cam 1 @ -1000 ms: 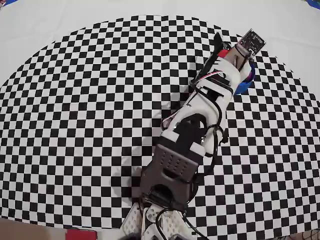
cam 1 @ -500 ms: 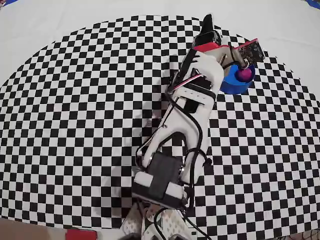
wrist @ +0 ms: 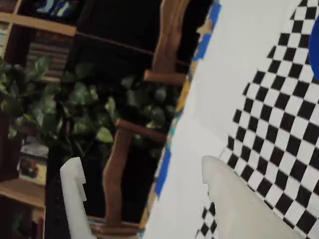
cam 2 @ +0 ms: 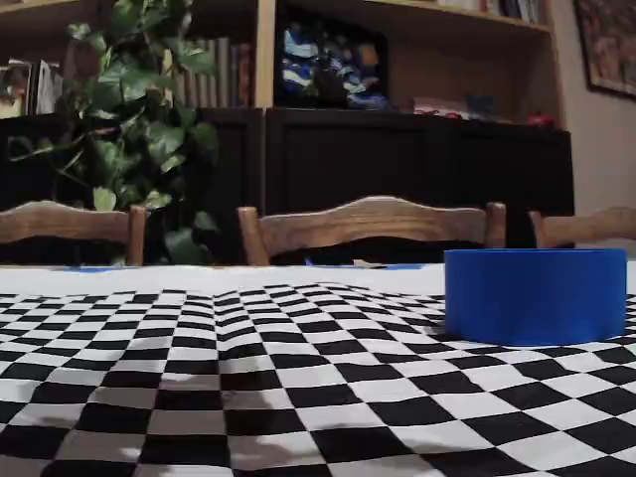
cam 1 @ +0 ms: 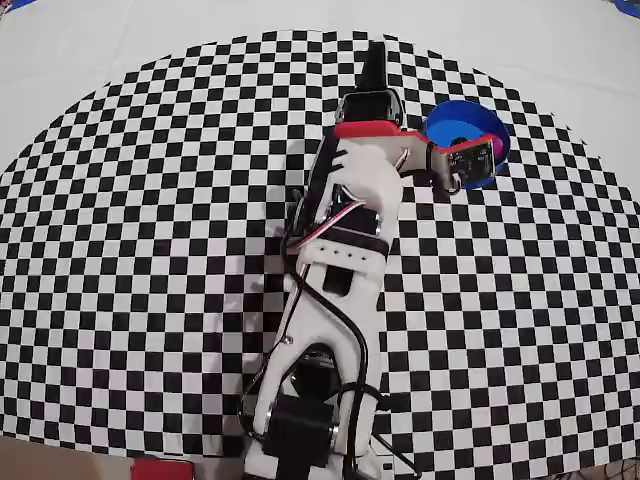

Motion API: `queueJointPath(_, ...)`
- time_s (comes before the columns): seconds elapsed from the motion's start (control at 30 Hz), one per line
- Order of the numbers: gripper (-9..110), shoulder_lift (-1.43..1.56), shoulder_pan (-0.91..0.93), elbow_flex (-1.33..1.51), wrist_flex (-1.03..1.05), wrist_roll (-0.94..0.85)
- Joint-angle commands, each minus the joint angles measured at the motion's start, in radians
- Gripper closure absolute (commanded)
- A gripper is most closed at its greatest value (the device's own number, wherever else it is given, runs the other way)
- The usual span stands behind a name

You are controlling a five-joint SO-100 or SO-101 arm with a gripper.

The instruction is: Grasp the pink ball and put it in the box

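The bench (cam 2: 199, 397) is covered by a black-and-white checkered cloth (cam 1: 150, 250) laid over a plain white sheet (cam 1: 100, 40); in the overhead view the checkered area ends in a curved edge against the white. In the fixed view, three wooden chair backs with curved top rails stand behind the bench: one at left (cam 2: 65, 221), one at centre (cam 2: 368, 224), one at right (cam 2: 586, 227). Behind them stands a dark, near-black cabinet (cam 2: 397, 159). Above it, light wooden shelving (cam 2: 263, 50) holds upright books (cam 2: 214, 75). A leafy green potted plant (cam 2: 139, 119) stands at left. Part of a framed picture (cam 2: 606, 40) hangs on the right wall. Strips of blue tape (wrist: 164, 167) mark the white sheet's edge in the wrist view.
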Motion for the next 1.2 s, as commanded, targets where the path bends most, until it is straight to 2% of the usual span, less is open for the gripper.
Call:
queueJointPath(0.0, 75, 0.132, -0.037, 0.072, -0.006, 0.052)
queueJointPath(0.3, 75, 0.357, -0.103, 0.184, 0.176, 0.153)
queueJointPath(0.53, 75, 0.558, -0.17, 0.368, 0.232, 0.16)
queueJointPath(1.0, 98, 0.804, -0.238, 0.525, 0.514, 0.239)
queueJointPath(1.17, 101, 0.876, -0.238, 0.563, 0.618, 0.239)
